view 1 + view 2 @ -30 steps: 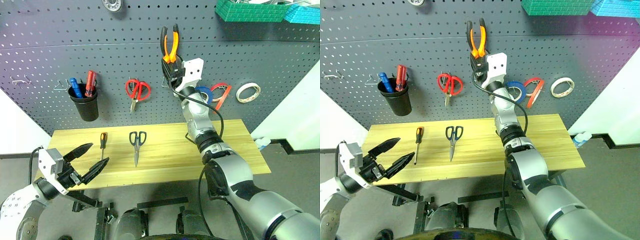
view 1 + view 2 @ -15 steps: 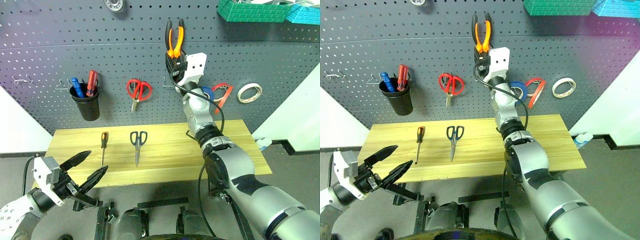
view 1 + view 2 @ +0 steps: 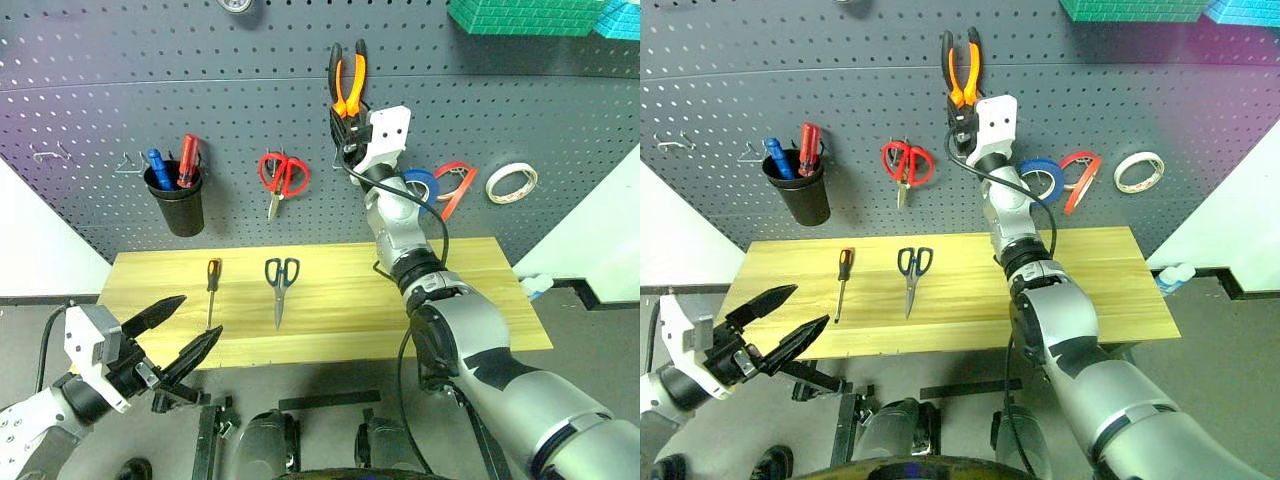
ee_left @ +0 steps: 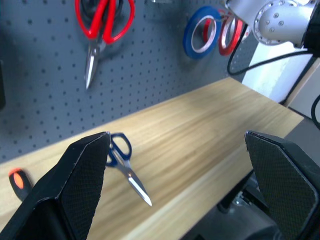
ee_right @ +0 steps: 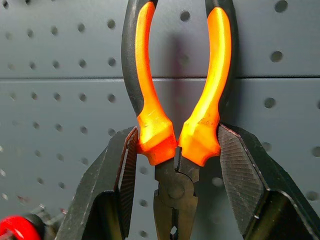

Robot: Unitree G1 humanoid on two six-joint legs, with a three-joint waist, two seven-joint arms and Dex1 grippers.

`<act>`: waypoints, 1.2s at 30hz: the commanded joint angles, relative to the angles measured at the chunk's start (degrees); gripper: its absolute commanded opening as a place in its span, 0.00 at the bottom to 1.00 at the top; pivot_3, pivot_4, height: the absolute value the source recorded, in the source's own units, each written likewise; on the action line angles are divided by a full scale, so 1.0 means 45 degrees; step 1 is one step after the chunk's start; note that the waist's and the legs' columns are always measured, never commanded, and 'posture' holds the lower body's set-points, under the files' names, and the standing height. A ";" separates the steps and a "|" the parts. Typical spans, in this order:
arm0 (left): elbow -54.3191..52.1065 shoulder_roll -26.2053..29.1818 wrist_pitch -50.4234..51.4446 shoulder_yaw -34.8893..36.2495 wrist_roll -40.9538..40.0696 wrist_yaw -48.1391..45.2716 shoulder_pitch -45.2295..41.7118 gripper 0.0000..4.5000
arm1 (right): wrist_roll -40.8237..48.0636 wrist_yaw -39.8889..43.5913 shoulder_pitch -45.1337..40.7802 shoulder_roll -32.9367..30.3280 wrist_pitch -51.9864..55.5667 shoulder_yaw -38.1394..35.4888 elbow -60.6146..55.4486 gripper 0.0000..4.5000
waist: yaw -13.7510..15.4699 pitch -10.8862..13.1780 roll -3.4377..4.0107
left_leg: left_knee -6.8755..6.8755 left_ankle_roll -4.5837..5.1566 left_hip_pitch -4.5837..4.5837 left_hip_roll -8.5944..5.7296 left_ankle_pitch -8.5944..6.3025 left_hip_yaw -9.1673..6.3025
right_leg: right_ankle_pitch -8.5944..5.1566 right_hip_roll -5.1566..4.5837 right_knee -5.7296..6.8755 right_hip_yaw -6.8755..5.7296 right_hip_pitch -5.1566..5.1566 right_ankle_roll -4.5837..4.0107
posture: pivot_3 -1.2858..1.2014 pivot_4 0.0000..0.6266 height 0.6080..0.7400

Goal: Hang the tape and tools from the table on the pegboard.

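Observation:
My right gripper [image 3: 348, 122] is raised against the dark pegboard [image 3: 250, 100], shut on the orange-and-black pliers [image 3: 347, 78]. The pliers [image 5: 176, 125] stand upright with handles up, pinched between both fingers [image 5: 122, 172]. The red tape [image 3: 455, 186] hangs on the pegboard just right of that arm. Blue-handled scissors [image 3: 279, 286] and the slim screwdriver [image 3: 211, 286] lie on the left half of the wooden table [image 3: 340, 290]. My left gripper [image 3: 185, 332] hovers open and empty off the table's front-left corner, aimed toward the scissors [image 4: 125, 165].
A black cup [image 3: 182, 208] holding red and blue screwdrivers, red-handled scissors [image 3: 283, 178], a blue roll [image 3: 421, 186] and a cream roll [image 3: 511, 181] hang on the pegboard. Green bins [image 3: 525, 15] sit along its top. Bare hooks [image 3: 45, 155] stick out at far left.
My left gripper has drawn back from the table's front edge, still open. The right gripper holds the pliers at the same spot on the pegboard. The view itself has shifted slightly.

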 commanded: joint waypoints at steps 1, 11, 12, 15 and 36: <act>-0.0394 0.0020 -0.0105 0.0529 -0.0284 -0.0095 0.0198 1.00 | -0.0018 -0.0159 -0.0389 -0.0229 -0.0282 -0.0117 -0.0426 0.46 | 0.0001 0.0092 -0.0002 | -0.0001 0.0000 0.0001 0.0000 0.0000 -0.0001 | 0.0000 -0.0002 0.0000 0.0001 0.0001 -0.0001 | 0.62 0.23 1.00; -0.0520 -0.0043 -0.0190 0.0978 -0.0437 -0.0578 0.1062 1.00 | -0.0539 -0.0550 0.0029 -0.0155 -0.0264 0.0138 -0.0151 0.46 | -0.0002 0.0488 -0.0004 | -0.0005 0.0006 0.0007 0.0004 -0.0004 -0.0005 | -0.0017 -0.0019 -0.0013 0.0001 0.0009 -0.0032 | 0.62 0.29 1.00; -0.0534 -0.0050 -0.0197 0.1024 -0.0456 -0.0622 0.1120 1.00 | -0.0598 -0.0594 0.0084 -0.0155 -0.0262 0.0162 -0.0179 0.46 | -0.0001 0.0533 -0.0004 | -0.0006 0.0009 0.0007 0.0004 -0.0005 -0.0005 | -0.0017 -0.0020 -0.0015 0.0002 0.0008 -0.0032 | 0.62 0.30 1.00; -0.0444 -0.0131 -0.0278 0.1093 -0.0405 -0.0802 0.1297 1.00 | -0.0831 -0.0626 0.0474 -0.0052 -0.0284 0.0353 -0.0331 0.46 | -0.0004 0.0615 -0.0015 | -0.0007 0.0011 0.0006 0.0005 -0.0007 -0.0006 | -0.0017 -0.0026 -0.0018 0.0003 0.0008 -0.0034 | 0.62 0.30 1.00; 0.0517 -0.0343 -0.0781 0.0938 0.0096 -0.1580 0.1176 1.00 | -0.0975 -0.0652 0.1122 0.0183 -0.0550 0.0560 -0.0777 0.99 | -0.0002 0.0905 -0.0013 | -0.0028 0.0045 -0.0066 0.0007 -0.0030 -0.0001 | -0.0016 -0.0040 -0.0041 0.0000 -0.0068 -0.0031 | 0.62 0.29 1.00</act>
